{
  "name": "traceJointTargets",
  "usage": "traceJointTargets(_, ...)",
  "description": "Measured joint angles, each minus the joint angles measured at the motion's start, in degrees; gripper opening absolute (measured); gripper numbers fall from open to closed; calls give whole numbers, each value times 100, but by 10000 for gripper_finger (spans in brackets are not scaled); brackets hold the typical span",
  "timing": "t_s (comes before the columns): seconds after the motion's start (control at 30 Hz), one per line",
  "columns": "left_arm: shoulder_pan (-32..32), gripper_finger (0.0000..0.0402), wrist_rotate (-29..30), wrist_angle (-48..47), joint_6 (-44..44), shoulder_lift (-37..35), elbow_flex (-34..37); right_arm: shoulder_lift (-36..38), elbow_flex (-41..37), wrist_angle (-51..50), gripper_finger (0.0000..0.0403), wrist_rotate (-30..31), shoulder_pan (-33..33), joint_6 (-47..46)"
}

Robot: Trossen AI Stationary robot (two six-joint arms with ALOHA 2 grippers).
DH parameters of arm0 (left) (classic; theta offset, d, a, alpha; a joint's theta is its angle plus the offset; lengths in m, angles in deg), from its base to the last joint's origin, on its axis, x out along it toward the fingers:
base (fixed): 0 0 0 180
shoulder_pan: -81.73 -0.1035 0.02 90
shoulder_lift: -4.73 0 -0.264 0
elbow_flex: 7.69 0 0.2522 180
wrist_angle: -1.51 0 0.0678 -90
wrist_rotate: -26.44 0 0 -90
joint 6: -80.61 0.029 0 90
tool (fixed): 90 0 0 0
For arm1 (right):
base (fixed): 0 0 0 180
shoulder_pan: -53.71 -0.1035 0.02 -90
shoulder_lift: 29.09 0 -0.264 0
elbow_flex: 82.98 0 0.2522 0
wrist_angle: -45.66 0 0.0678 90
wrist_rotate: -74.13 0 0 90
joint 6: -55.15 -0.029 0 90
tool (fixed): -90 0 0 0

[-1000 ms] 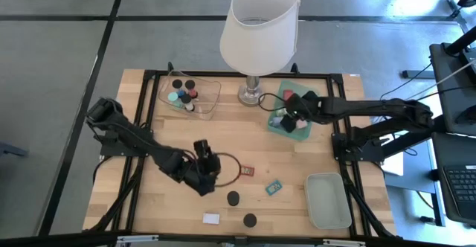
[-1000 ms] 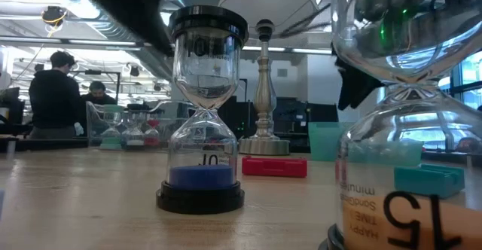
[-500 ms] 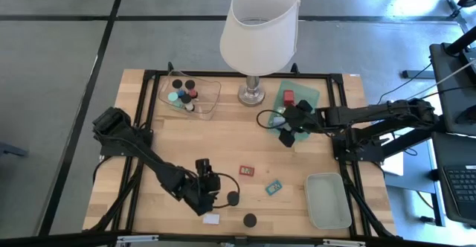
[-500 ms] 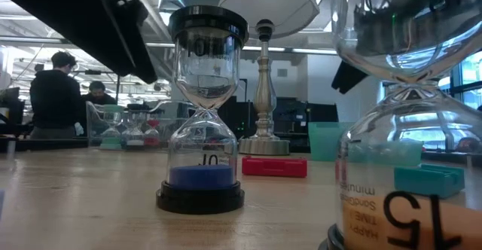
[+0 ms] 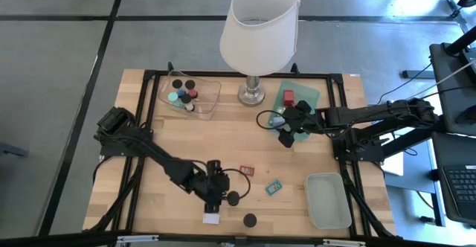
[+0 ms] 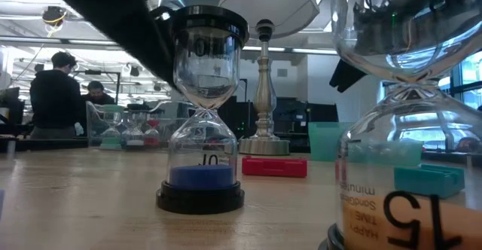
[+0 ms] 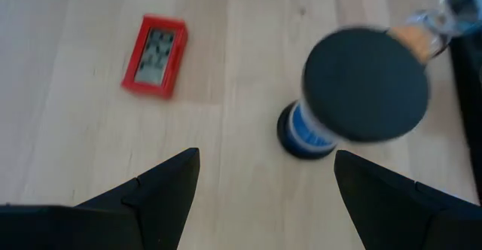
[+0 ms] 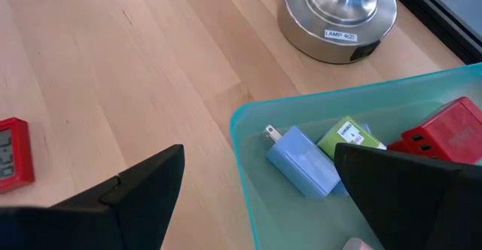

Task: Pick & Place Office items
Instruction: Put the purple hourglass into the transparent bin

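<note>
My left gripper point(image 5: 222, 195) is open low over the table's near middle, just left of a small hourglass with a black round cap point(image 5: 234, 198) and blue sand point(image 7: 305, 133), which stands on its base. A second black-capped hourglass point(image 5: 250, 220) and a white block point(image 5: 211, 218) stand nearer the table's near edge. A red digital timer and a teal one point(image 5: 274, 187) lie on the wood. My right gripper point(image 5: 286, 133) hangs open over the near-left corner of the green tray point(image 5: 311, 91), which holds a blue plug block point(image 8: 305, 160) and a red block point(image 8: 444, 133).
The big lamp point(image 5: 260, 24) stands at the far middle, its metal base point(image 8: 339, 9) next to the green tray. A clear tray point(image 5: 208, 102) with several pieces sits far left. A pale green tray point(image 5: 327, 200) lies near right. Bare wood lies between the two arms.
My left gripper has moved toward the table's near edge and then right, closing in on the black-capped hourglass. My right gripper has drawn back from inside the green tray toward its near-left corner, then kept still.
</note>
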State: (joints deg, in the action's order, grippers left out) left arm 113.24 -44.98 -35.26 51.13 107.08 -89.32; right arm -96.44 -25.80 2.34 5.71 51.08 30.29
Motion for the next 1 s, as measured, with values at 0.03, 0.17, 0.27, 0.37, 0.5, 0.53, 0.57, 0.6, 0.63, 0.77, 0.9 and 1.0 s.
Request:
traceJointTargets(0.03,-21,306,-22,72,84,0,0,0,0,0,345,0,0,0)
traceJointTargets(0.17,-49,306,-206,322,314,0,0,0,0,0,345,0,0,2)
traceJointTargets(0.27,-52,306,-470,398,320,0,0,0,0,0,345,0,0,2)
traceJointTargets(0.37,-52,306,-595,403,313,25,0,0,0,0,345,0,0,2)
traceJointTargets(0.5,-82,306,-633,496,427,37,0,0,0,3,345,0,0,2)
traceJointTargets(0.53,-95,306,-636,550,505,37,0,0,0,9,345,0,0,4)
traceJointTargets(0.57,-112,306,-639,579,596,37,0,0,-1,25,345,0,0,4)
traceJointTargets(0.6,-134,306,-672,629,687,37,0,0,0,38,345,0,0,4)
traceJointTargets(0.63,-163,306,-725,672,759,37,0,0,-2,42,345,0,0,4)
traceJointTargets(0.77,-279,306,-1030,902,1002,96,0,-2,-2,42,345,0,0,18)
traceJointTargets(0.9,-454,306,-1635,1197,1290,276,0,-2,-2,42,345,0,0,33)
traceJointTargets(1.0,-621,306,-2095,1422,1572,379,0,-2,-2,55,345,-2,0,42)
